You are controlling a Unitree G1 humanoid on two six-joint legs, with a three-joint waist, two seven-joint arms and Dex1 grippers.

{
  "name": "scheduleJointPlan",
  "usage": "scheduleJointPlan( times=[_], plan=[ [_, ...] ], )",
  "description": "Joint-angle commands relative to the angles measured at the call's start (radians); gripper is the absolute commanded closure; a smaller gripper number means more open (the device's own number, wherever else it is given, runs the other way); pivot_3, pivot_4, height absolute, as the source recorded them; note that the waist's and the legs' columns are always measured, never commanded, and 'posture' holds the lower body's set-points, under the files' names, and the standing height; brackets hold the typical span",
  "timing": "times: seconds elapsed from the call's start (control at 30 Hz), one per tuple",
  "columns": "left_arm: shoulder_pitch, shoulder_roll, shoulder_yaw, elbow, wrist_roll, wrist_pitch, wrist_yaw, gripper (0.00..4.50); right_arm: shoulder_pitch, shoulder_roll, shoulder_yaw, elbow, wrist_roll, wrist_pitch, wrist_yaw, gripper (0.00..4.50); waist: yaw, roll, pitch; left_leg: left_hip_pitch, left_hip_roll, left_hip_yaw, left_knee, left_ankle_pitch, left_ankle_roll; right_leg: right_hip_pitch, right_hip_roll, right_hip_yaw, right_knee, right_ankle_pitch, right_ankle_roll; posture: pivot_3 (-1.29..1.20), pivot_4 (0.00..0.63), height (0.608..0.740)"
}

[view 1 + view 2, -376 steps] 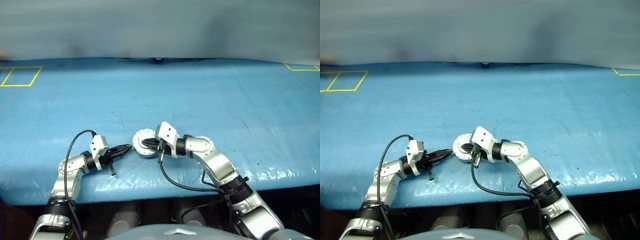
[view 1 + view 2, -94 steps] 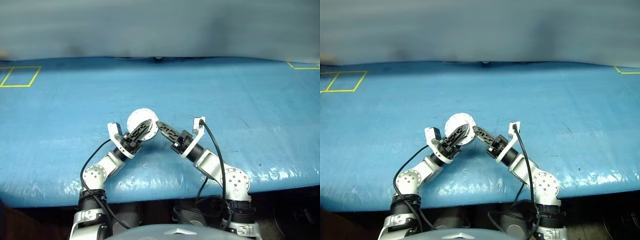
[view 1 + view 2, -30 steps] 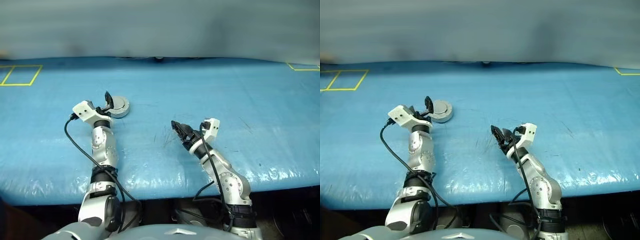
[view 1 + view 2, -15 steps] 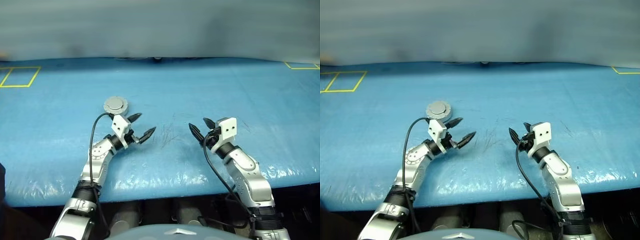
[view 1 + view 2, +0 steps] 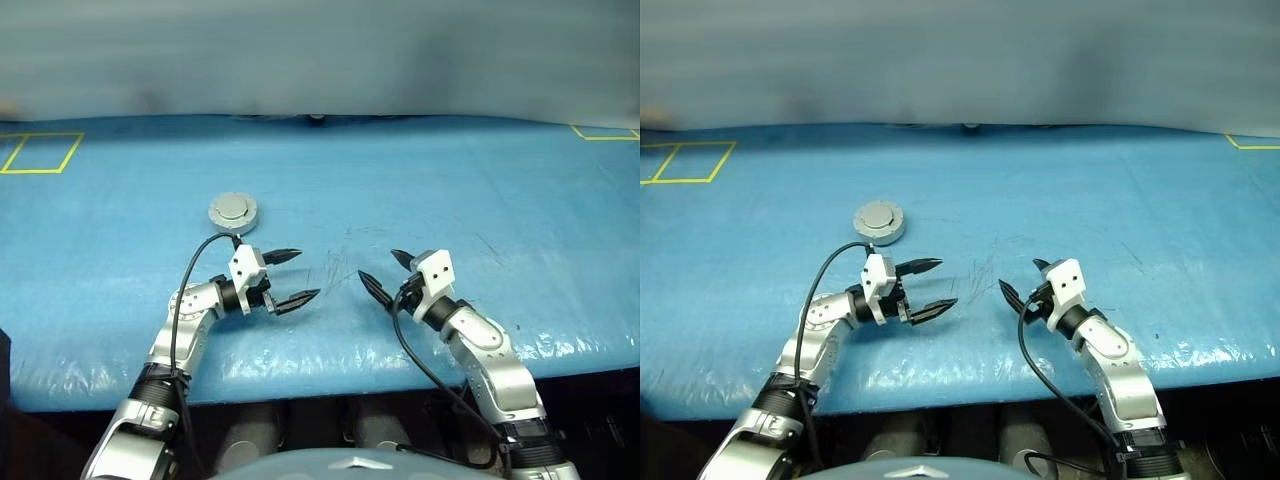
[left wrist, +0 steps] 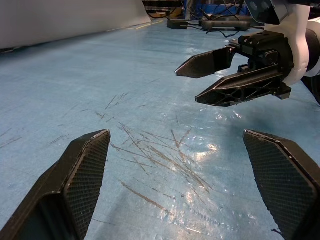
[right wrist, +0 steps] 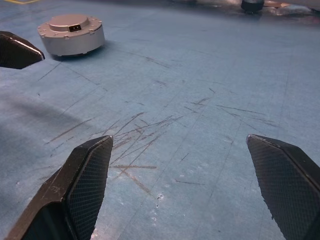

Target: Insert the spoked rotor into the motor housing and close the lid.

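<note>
Left pincer (image 5: 290,276) near lidded motor housing (image 5: 232,211)

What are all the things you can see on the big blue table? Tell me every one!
motor housing: one, silver-grey, round, with the lid closed on top; it stands on the table, beyond the left gripper and apart from it.
table: one, covered in blue sheeting, with a patch of scratches in the middle between the grippers.
yellow outlines: taped squares at the far left and far right corners of the table.
left gripper: one, black fingers, open, holding nothing, pointing toward the right gripper.
right gripper: one, black fingers, open, holding nothing, facing the left gripper across the scratches.
</note>
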Motion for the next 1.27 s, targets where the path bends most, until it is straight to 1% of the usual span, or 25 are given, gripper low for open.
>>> scheduleJointPlan(
  times=[0.03,0.2,0.47,0.83,1.27],
  plan=[
    [0.003,0.004,0.001,-0.047,-0.003,-0.014,-0.008,0.0,-0.022,0.009,-0.025,-0.015,0.0,-0.026,-0.011,0.03,0.0,0.0,0.0,0.0,0.0,0.0,0.0,0.0,0.0,0.0,0.0,0.0,0.0,0.0,0.0,0.0,0.15,0.74],
    [-0.003,-0.018,0.012,-0.015,0.02,-0.074,0.031,0.0,-0.04,0.015,-0.046,-0.001,-0.015,-0.036,-0.038,0.03,0.001,0.0,0.0,0.0,0.0,0.0,0.0,0.0,0.0,0.0,0.0,0.0,0.0,0.0,0.0,0.0,0.15,0.74],
    [-0.002,-0.044,0.007,0.009,0.016,-0.093,0.04,0.0,-0.053,0.025,-0.046,0.006,-0.01,-0.04,-0.037,0.03,0.0,0.0,0.0,0.0,0.0,0.0,0.0,0.0,0.0,0.0,0.0,0.0,0.0,0.0,0.0,0.0,0.15,0.74],
    [-0.021,-0.055,0.008,0.036,0.022,-0.121,0.053,0.0,-0.053,0.032,-0.043,0.013,-0.025,-0.051,-0.042,0.03,0.0,0.0,0.0,0.0,0.0,0.0,0.0,0.0,0.0,0.0,0.0,0.0,0.0,0.0,0.0,0.0,0.15,0.74],
    [-0.006,-0.054,0.009,0.048,0.021,-0.14,0.06,0.0,-0.047,0.048,-0.033,0.012,-0.034,-0.058,-0.047,0.03,0.0,0.0,0.0,0.0,0.0,0.0,0.0,0.0,0.0,0.0,0.0,0.0,0.0,0.0,0.0,0.0,0.15,0.74]
  ],
)
